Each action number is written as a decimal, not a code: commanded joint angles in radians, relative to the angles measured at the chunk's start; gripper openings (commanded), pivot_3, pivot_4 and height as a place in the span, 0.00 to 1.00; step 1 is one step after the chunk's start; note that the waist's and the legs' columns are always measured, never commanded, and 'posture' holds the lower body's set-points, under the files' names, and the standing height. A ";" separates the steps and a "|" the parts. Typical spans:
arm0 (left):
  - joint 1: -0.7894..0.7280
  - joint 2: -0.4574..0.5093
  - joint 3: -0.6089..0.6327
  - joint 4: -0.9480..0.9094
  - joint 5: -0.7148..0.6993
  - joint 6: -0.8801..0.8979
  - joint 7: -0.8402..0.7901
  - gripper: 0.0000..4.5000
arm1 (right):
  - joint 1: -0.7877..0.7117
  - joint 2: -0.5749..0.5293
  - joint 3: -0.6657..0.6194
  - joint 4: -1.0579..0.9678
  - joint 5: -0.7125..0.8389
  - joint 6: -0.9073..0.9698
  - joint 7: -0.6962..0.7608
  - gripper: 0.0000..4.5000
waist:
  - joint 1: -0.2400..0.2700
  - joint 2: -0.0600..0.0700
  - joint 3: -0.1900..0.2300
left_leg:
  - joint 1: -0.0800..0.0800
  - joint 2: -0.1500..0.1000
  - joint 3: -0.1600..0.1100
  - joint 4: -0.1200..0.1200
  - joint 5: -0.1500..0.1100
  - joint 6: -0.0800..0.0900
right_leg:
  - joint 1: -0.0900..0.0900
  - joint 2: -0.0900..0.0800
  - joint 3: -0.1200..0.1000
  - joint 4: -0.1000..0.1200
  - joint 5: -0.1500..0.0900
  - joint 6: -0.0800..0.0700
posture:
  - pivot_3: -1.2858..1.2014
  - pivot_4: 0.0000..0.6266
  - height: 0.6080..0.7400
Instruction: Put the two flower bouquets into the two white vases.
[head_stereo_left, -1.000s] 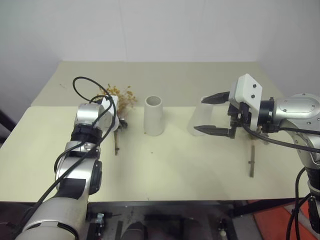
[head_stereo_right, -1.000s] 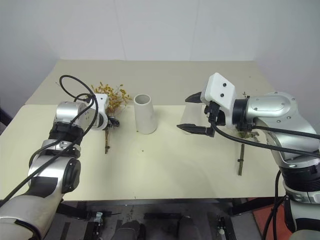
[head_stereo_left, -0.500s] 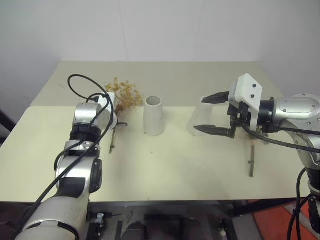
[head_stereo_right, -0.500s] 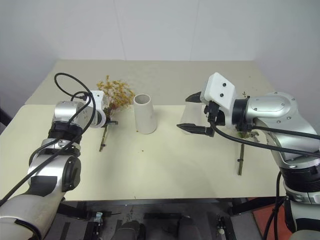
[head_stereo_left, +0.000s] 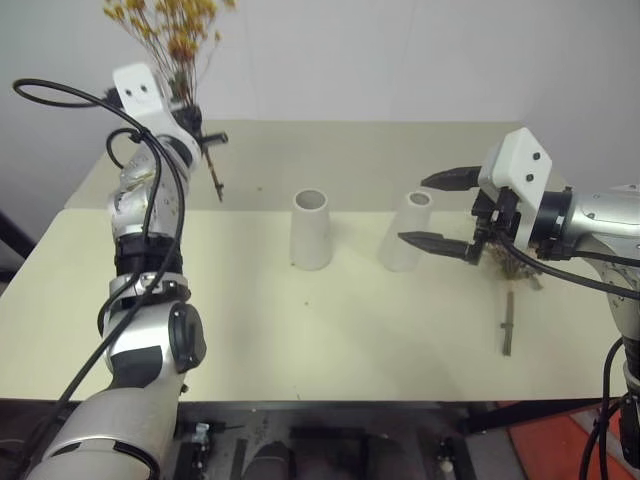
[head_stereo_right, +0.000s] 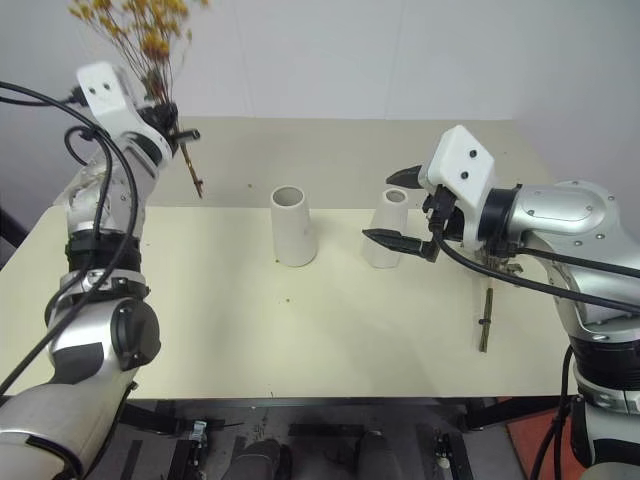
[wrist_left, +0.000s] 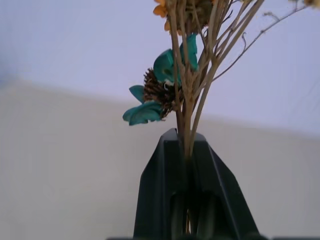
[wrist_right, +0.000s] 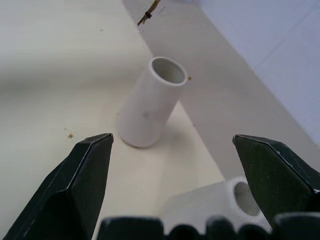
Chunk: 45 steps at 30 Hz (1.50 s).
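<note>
Left tool (wrist_left: 187, 150): clamped on the thin brown stems of the yellow-orange bouquet (head_stereo_left: 170, 30), upper left of the frame, blooms upward.
Right tool (head_stereo_left: 435, 212): jaws spread wide, empty, flanking the right vase (head_stereo_left: 405, 232) at centre right.
Step in hand: judged carrying the bunch to the left vase (head_stereo_left: 310, 228); keep stems vertical, lower the ends through the narrow mouth.
Pink bouquet (head_stereo_left: 515, 275): on the table (head_stereo_left: 300, 330), far right, partly hidden.
</note>
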 joint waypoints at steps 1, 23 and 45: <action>-0.075 0.014 0.023 0.076 -0.065 -0.206 -0.209 0.01 | 0.019 -0.007 -0.066 -0.059 0.013 0.026 -0.047 1.00 | -0.001 0.000 0.000 | 0.000 0.000 0.000 0.000 0.000 0.000 | 0.000 0.000 0.000 0.000 0.000 0.000 | 0.52 0.24 1.00; -0.249 -0.043 0.154 0.516 -0.276 -0.222 -0.974 0.01 | 0.263 0.023 -0.190 -0.294 0.094 0.147 -0.227 1.00 | -0.007 0.000 0.000 | 0.001 0.001 0.000 0.003 -0.001 0.003 | 0.003 0.002 0.000 0.001 0.000 0.000 | 0.52 0.24 1.00; -0.166 -0.105 0.052 0.567 -0.093 -0.342 -0.957 0.01 | 0.340 0.006 -0.239 -0.348 0.150 0.185 -0.290 1.00 | -0.006 0.000 0.000 | 0.000 0.001 0.000 0.004 -0.001 0.003 | 0.003 0.002 0.000 0.001 0.000 0.000 | 0.52 0.24 1.00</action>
